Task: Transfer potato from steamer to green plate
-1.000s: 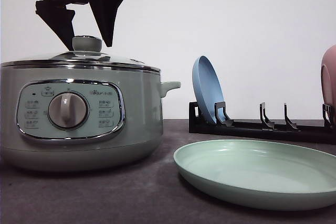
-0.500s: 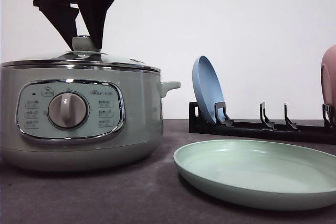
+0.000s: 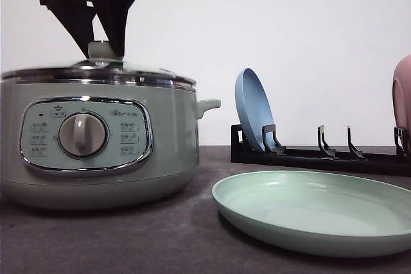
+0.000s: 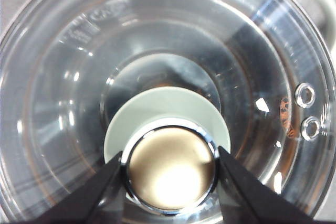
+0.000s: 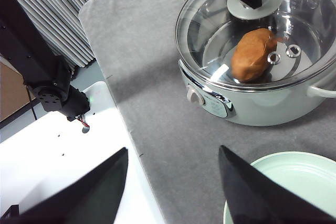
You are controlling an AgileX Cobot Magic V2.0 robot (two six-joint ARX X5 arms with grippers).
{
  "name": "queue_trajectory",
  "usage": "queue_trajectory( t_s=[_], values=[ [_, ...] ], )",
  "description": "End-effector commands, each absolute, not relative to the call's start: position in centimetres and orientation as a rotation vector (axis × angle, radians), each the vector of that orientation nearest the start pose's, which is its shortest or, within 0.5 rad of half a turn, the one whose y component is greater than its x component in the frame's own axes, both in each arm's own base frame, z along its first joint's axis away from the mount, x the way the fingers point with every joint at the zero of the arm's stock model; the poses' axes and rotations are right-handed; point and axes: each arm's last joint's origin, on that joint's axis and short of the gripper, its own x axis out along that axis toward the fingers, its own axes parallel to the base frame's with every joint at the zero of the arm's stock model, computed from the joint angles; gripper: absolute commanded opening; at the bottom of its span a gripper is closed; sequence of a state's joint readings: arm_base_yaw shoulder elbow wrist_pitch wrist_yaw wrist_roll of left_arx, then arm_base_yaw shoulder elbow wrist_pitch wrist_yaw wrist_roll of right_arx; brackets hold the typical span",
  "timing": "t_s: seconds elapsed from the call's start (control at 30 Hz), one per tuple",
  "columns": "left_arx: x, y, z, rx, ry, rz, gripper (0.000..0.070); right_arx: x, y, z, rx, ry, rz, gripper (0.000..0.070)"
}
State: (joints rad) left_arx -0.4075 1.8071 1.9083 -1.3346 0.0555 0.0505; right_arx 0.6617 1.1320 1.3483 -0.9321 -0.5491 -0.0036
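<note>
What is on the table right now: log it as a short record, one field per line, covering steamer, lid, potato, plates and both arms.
steamer: on the grey table at the left, dial facing the camera
glass lid: on the steamer, knob between the left gripper jaws
potato: inside the steamer, under the lid
green plate: flat on the table, right of the steamer, empty
blue plate: upright in the black rack
pink plate: at the rack's right end
right gripper: open, holding nothing

Clear glass lid (image 4: 79,77), chrome-capped knob (image 4: 170,169)
</note>
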Motion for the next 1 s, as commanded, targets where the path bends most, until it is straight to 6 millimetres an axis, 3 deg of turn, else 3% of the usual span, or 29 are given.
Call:
queue_trajectory(
  t_s=[0.0, 0.5, 0.7, 0.97],
  values=[
    [31.0, -13.5, 38.1, 0.23, 1.103, -0.437, 0.0, 15.3, 14.0, 39.7, -0.057, 0.734, 1.17, 0.034],
    [25.1, -7.4, 44.6, 0.194, 0.909, -0.247, 0.0, 15.3, 14.0, 39.7, -0.049, 0.733, 1.166, 0.034],
    [23.9, -4.5, 45.3, 0.181, 0.916, -0.101, 0.0, 15.5, 14.0, 39.7, -0.045, 0.74, 1.118, 0.0341],
    [23.9, -1.8, 45.5, 0.133, 0.918, 0.0, 0.0, 16.2, 14.6, 39.2, -0.025, 0.771, 1.09, 0.0341]
  ],
)
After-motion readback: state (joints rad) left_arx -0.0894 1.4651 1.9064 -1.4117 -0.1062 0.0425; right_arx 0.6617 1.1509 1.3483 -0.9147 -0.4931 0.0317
